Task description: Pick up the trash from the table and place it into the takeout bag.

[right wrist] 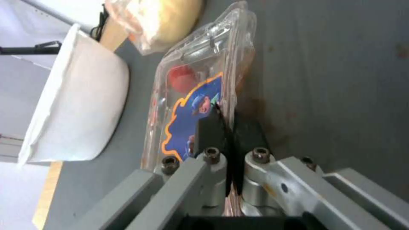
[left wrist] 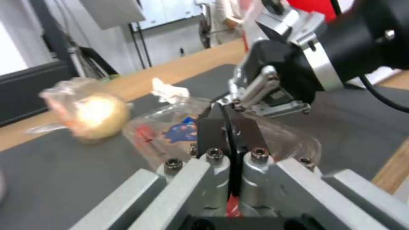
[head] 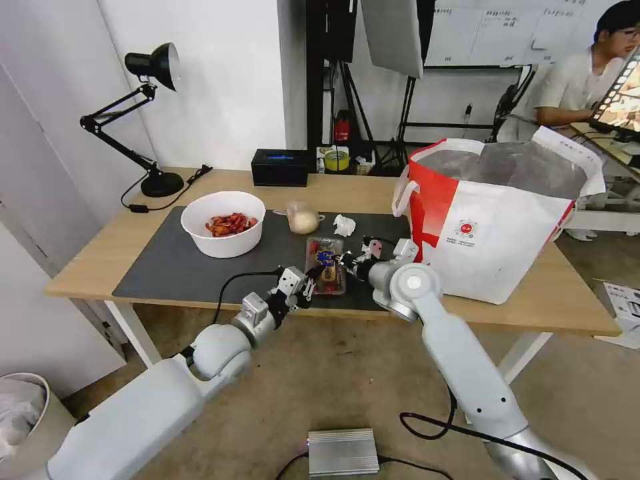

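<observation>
The clear hinged tray (head: 326, 265) with red tomatoes and a blue label lies near the front edge of the dark mat (head: 173, 260). My left gripper (head: 311, 275) is shut but empty, its tips (left wrist: 228, 123) over the tray. From the other side, my right gripper (head: 345, 261) is shut on the tray's (right wrist: 191, 92) right rim (right wrist: 226, 123). Behind stand the white bowl (head: 223, 223) of red shells, the clear cup (head: 303, 218) with a beige lump and the crumpled tissue (head: 345, 225). The takeout bag (head: 493, 220) stands open on the table (head: 533, 300), just right of the right wrist.
A black desk lamp (head: 153, 113) and a black box (head: 280, 167) stand along the table's back edge. On the floor in front lie a silver box (head: 342, 451) and cables. A bin (head: 23, 407) stands at the lower left.
</observation>
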You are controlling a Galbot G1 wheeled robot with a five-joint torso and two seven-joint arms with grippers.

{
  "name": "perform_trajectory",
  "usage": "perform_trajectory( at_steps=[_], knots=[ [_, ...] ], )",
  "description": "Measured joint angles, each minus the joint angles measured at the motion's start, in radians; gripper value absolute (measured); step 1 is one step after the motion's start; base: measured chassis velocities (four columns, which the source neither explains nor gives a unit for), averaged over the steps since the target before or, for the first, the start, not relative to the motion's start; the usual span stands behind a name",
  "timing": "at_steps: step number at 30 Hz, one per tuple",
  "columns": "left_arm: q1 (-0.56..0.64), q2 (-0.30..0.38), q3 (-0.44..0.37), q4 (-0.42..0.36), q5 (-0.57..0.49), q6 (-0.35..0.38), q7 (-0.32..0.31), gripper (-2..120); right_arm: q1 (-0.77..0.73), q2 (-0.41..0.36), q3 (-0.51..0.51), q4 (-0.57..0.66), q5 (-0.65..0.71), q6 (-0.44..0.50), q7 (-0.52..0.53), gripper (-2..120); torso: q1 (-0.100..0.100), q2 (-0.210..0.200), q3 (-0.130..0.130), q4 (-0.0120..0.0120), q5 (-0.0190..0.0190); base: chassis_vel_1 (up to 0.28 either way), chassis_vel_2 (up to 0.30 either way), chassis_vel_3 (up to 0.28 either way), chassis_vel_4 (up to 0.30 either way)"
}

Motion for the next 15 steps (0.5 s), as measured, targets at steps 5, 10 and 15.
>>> perform_trajectory(
  at_steps=[5, 10, 15],
  knots=[
    [0.148, 0.01, -0.175, -0.073, 0.012, -0.02, 0.001, 0, 0.001, 0.006, 0.002, 0.005, 0.0, 0.005, -0.015, 0, 0.0, 0.0, 0.0, 0.0002, 0.0002, 0.0, 0.0, 0.0, 0.0],
    [0.284, -0.009, -0.303, -0.139, 0.037, -0.041, 0.002, 0, -0.007, -0.004, 0.007, 0.022, 0.0, 0.012, -0.032, 0, 0.0, 0.0, 0.0, 0.0003, 0.0002, 0.0, 0.0, 0.0, 0.0],
    [0.435, -0.084, -0.41, -0.191, 0.08, -0.048, 0.0, 13, -0.01, -0.023, 0.022, 0.065, -0.002, 0.026, -0.041, 0, 0.0, 0.0, 0.0, 0.0003, 0.0002, 0.0, 0.0, 0.0, 0.0]
  ],
)
